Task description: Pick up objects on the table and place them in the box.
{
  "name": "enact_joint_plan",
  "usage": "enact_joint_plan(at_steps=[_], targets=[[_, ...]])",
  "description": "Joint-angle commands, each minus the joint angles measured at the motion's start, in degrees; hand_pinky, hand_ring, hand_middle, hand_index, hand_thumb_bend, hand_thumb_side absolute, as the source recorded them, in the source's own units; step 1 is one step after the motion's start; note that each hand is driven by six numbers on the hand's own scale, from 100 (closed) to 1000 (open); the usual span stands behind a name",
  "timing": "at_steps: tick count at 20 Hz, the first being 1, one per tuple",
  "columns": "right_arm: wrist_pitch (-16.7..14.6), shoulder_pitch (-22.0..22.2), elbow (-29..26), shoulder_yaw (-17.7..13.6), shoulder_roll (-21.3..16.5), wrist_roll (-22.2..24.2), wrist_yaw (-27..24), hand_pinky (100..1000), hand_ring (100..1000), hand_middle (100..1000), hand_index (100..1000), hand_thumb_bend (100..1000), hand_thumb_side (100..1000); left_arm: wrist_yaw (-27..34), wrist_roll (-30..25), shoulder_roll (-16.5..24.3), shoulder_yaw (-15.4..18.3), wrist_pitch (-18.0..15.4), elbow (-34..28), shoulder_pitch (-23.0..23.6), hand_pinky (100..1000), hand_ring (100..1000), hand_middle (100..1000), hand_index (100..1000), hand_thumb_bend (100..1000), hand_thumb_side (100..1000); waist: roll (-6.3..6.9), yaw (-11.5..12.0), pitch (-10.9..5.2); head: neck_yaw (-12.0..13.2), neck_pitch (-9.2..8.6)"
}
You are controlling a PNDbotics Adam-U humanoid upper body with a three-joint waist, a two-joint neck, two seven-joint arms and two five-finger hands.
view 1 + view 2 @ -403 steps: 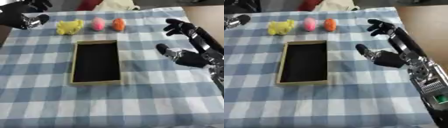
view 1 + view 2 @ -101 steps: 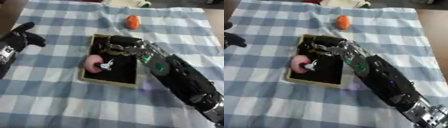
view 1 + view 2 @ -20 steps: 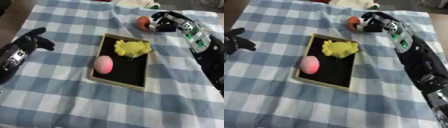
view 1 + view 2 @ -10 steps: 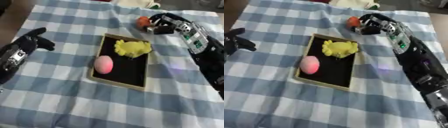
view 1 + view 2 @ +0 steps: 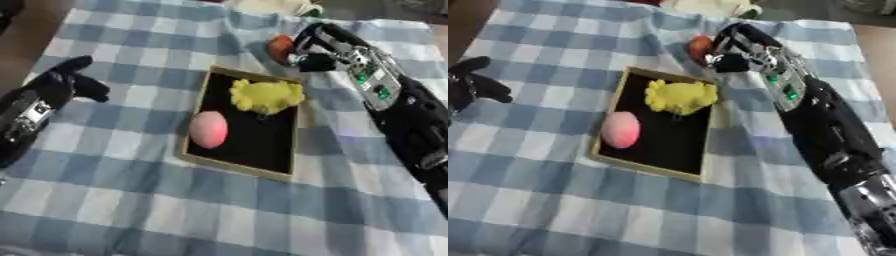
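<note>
Underneath everything, a blue-and-white checked tablecloth [image 5: 131, 200] covers the table, lying askew in both views. Next in bulk is the right arm [image 5: 411, 120], black with a silver panel and small green lights, reaching from the lower right up toward the far edge of the cloth. On the cloth sits the box [image 5: 194, 150], a shallow tan-rimmed tray with a black floor, its long side running away from the robot. Off at the view's left edge, the left hand [image 5: 66, 85] hangs well apart from the box, fingers straight and relaxed, holding nothing. Beyond the box's far right corner, the right hand [image 5: 737, 50] has its fingers curled round the orange object [image 5: 280, 47], which sits against the cloth just outside the rim. Inside the box, the yellow soft toy [image 5: 265, 96] lies at the far end, and the pink ball [image 5: 209, 129] rests nearer, against the left wall.
</note>
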Motion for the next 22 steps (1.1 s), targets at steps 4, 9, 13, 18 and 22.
enact_joint_plan(at_steps=[4, 9, 13, 18, 22], targets=[[-1.93, 0.22, -1.28, 0.89, -0.76, -5.08, -0.64, 855, 751, 721, 531, 100, 379, 0.15, -0.2, 0.8, 0.2, -0.04, -0.58, -0.79, 957, 751, 712, 1000, 134, 1000, 0.58, -0.21, -0.93, 0.16, -0.68], [-3.74, 1.63, -6.7, 2.49, -2.4, -8.07, -2.18, 852, 746, 711, 513, 100, 362, 0.12, -0.16, 0.88, 0.28, -0.03, -0.49, -0.55, 957, 751, 712, 1000, 134, 1000, 0.8, -0.79, -0.93, 0.32, -0.54], [-4.42, 3.46, -15.14, 4.57, -4.77, -8.15, -3.99, 854, 748, 712, 509, 100, 348, 0.06, -0.12, 0.94, 0.36, -0.04, -0.46, -0.4, 958, 752, 713, 1000, 134, 1000, 0.93, -1.44, -0.96, 0.58, -0.45], [-4.45, 6.2, -26.57, 6.23, -7.91, -7.48, -6.96, 855, 748, 712, 507, 100, 340, -0.01, 0.01, 0.99, 0.52, -0.05, -0.44, -0.3, 958, 752, 713, 1000, 134, 1000, 1.05, -2.06, -1.03, 0.9, -0.41], [-4.09, 8.11, -34.27, 7.02, -9.9, -6.55, -9.51, 856, 748, 712, 507, 100, 339, -0.07, 0.11, 1.03, 0.61, -0.02, -0.3, -0.21, 958, 753, 713, 1000, 133, 1000, 1.18, -2.65, -1.11, 1.08, -0.53]])
